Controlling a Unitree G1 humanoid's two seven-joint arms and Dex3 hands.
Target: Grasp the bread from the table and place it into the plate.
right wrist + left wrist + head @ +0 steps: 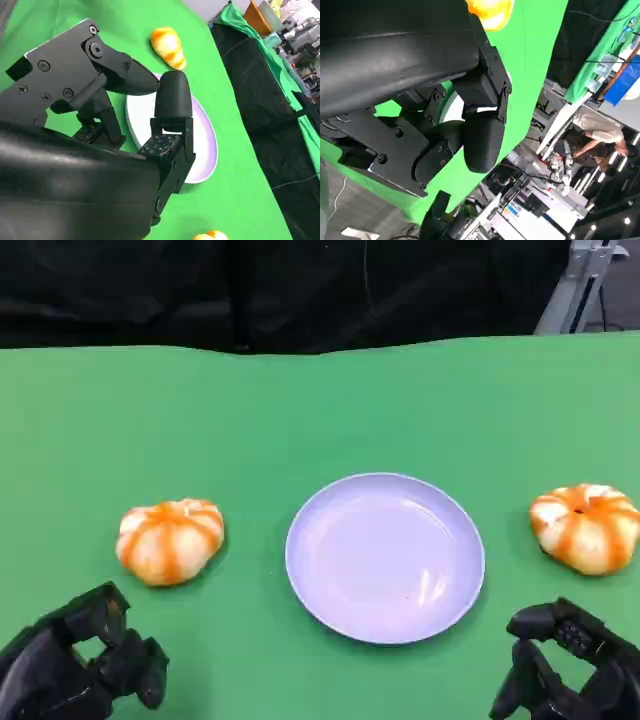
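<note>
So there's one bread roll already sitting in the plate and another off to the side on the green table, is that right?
Not quite. The plate holds nothing in the head view. Both bread rolls lie on the green table, one on each side of it.

Glossy smooth plate [385,558] (plastic, seemingly) on matt green cloth [300,420].

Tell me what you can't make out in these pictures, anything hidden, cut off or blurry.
- Left hand: head view, cut off by the lower edge.
- Right hand: head view, cut off by the lower edge and right corner.
- Left bread: left wrist view, blurred, cut by the top edge and the hand's shell.
- Plate: right wrist view, partly hidden behind the fingers.
- Right bread: right wrist view, cut off by the bottom edge.
</note>
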